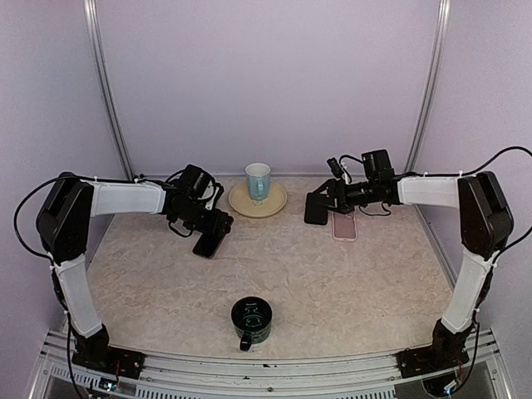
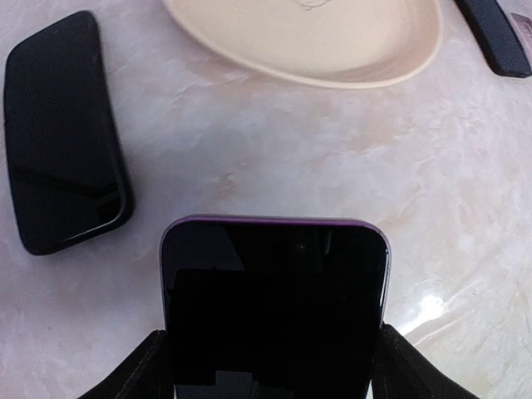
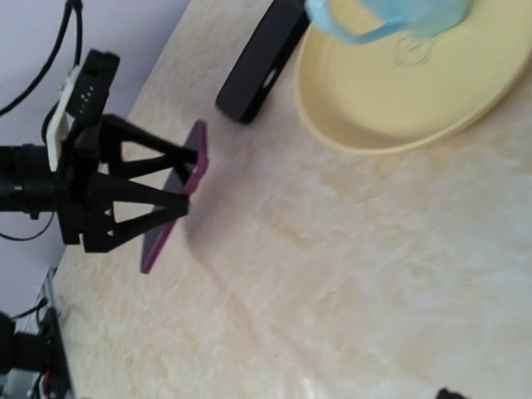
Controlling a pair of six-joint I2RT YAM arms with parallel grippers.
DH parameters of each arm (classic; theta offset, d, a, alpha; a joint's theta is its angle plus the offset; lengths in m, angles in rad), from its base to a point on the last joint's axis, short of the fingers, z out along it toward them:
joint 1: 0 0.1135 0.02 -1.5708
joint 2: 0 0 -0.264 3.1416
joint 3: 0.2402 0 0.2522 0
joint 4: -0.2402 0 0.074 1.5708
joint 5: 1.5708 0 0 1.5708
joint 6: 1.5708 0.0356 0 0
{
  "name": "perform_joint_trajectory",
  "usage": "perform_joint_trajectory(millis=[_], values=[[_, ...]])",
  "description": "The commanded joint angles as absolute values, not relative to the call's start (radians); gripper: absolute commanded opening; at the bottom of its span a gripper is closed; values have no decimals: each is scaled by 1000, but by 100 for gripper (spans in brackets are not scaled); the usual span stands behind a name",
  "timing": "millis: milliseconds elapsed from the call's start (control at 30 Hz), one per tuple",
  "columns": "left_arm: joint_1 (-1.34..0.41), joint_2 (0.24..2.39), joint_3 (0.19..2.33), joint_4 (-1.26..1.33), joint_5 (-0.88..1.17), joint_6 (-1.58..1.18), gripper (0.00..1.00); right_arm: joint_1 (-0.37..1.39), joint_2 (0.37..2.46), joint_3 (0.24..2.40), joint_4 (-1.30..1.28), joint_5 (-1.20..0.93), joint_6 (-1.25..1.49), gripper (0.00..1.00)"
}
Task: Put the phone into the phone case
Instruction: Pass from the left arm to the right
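The phone [image 2: 274, 307], dark-screened with a purple edge, is held between the fingers of my left gripper [image 2: 270, 353], tilted above the table left of centre [image 1: 208, 244]. The right wrist view shows it edge-on [image 3: 158, 241]. A black phone lies flat on the table just left of the held phone and near the plate [image 3: 262, 58]. In the top view my left arm hides it. My right gripper [image 1: 326, 202] hovers at the back right. Its wrist view shows the table, the plate and my left gripper, with nothing between the jaws.
A cream plate [image 1: 270, 204] with a light blue cup [image 1: 258, 179] sits at the back centre. A black flat slab [image 1: 315, 209] and a pink one [image 1: 344, 225] lie under my right gripper. A dark mug [image 1: 251, 319] stands near the front edge.
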State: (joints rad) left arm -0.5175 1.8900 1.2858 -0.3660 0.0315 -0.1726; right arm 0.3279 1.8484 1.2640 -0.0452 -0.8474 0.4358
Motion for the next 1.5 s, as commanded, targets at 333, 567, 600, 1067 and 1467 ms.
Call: perform_joint_trajectory(millis=[333, 567, 600, 1067, 1467], values=[[-707, 1897, 1395, -199, 83, -69, 3, 450, 1993, 1420, -129, -921, 430, 84], [-763, 1905, 1395, -138, 97, -34, 1, 468, 2024, 1461, -157, -926, 431, 83], [-770, 1906, 1396, -132, 95, -29, 1, 470, 2026, 1465, -161, -927, 429, 83], [-838, 1930, 1431, -124, 24, 44, 0, 504, 2078, 1529, -244, -919, 399, 77], [-893, 1937, 1433, -119, -122, 104, 0, 527, 2126, 1548, -266, -947, 407, 62]])
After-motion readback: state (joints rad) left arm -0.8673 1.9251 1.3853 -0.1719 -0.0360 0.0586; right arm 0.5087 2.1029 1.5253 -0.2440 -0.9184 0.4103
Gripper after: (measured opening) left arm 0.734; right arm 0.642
